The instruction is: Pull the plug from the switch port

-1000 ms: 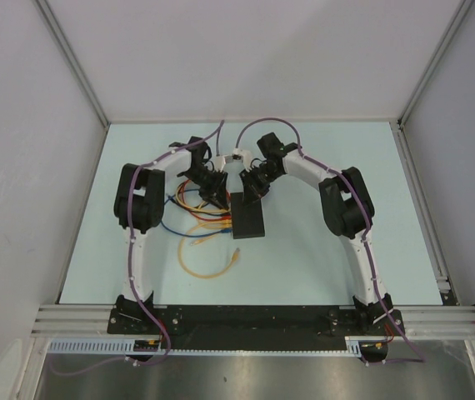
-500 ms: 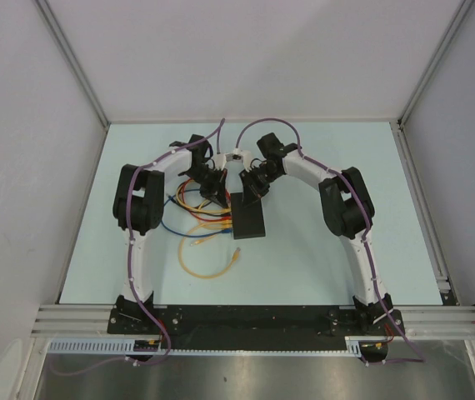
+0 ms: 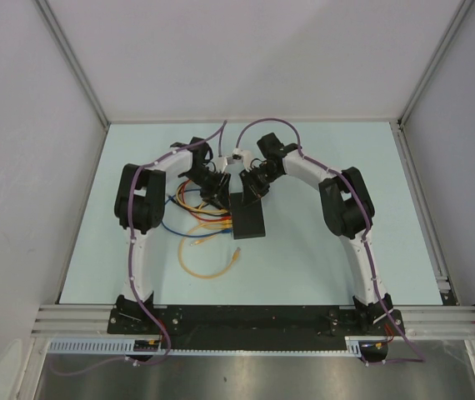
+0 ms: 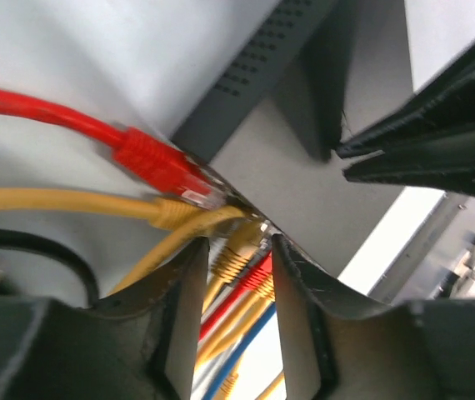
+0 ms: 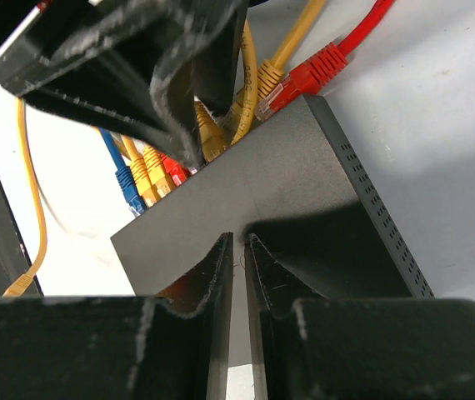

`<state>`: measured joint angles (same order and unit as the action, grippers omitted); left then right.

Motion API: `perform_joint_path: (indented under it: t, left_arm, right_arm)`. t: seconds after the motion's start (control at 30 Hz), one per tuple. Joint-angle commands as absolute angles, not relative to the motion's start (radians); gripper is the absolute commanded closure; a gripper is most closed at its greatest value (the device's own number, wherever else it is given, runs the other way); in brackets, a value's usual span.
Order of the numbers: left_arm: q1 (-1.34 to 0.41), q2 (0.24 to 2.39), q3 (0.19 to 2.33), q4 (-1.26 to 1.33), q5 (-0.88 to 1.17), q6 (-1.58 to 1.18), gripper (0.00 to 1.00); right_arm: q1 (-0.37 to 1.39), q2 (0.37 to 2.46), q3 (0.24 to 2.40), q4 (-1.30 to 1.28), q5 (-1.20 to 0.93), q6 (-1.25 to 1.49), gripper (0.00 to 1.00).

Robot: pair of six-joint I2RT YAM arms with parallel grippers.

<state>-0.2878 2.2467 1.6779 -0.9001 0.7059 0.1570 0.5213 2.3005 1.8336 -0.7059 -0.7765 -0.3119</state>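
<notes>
The switch (image 3: 248, 218) is a flat black box lying mid-table, its socket edge facing left with several cables plugged in. In the left wrist view my left gripper (image 4: 237, 246) is open, its fingers either side of a yellow plug (image 4: 239, 258) seated in the switch (image 4: 304, 175). A red plug (image 4: 150, 158) and another yellow plug (image 4: 175, 210) sit beside it. My right gripper (image 5: 238, 240) is shut and empty, its tips resting on the switch's top (image 5: 287, 175). In the top view the left gripper (image 3: 217, 190) and the right gripper (image 3: 251, 188) meet at the switch's far end.
Red, yellow and blue cables (image 3: 194, 212) fan out to the left of the switch. A loose yellow cable (image 3: 208, 268) loops on the table in front. Blue (image 5: 123, 179), yellow (image 5: 142, 167) and red (image 5: 173, 169) plugs fill the nearer sockets. Grey walls enclose the table.
My left gripper has edged slightly closer to the switch's socket edge. The right gripper and the switch have barely moved.
</notes>
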Motion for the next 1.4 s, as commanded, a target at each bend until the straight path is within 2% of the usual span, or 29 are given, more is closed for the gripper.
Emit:
perform_joint_path:
  t: [0.0, 0.13, 0.3, 0.37, 0.6, 0.83, 0.97, 1.37]
  left_arm:
    - [-0.314, 2.307, 1.641, -0.917, 0.713, 0.222, 0.55]
    - [-0.327, 2.339, 1.663, -0.905, 0.73, 0.204, 0.6]
    - [-0.327, 2.345, 1.664, -0.905, 0.729, 0.189, 0.85]
    - [-0.327, 2.345, 1.664, -0.905, 0.726, 0.186, 0.91]
    - [-0.325, 2.342, 1.663, -0.922, 0.742, 0.193, 1.0]
    - [-0.31, 2.324, 1.649, -1.008, 0.718, 0.271, 1.0]
    - [-0.273, 2.283, 1.611, -1.035, 0.635, 0.35, 1.0]
    - [-0.221, 2.227, 1.591, -1.051, 0.603, 0.373, 1.0]
  right_arm:
    - [0.528, 2.339, 1.806, -0.716, -0.723, -0.341, 0.83]
    - [0.534, 2.341, 1.807, -0.718, -0.721, -0.341, 0.83]
    - [0.535, 2.341, 1.805, -0.718, -0.716, -0.342, 0.83]
    - [0.537, 2.341, 1.807, -0.718, -0.715, -0.341, 0.83]
    - [0.538, 2.342, 1.81, -0.716, -0.704, -0.337, 0.82]
    - [0.537, 2.341, 1.805, -0.716, -0.701, -0.337, 0.82]
    - [0.537, 2.342, 1.796, -0.716, -0.693, -0.341, 0.82]
    - [0.537, 2.352, 1.796, -0.713, -0.675, -0.342, 0.81]
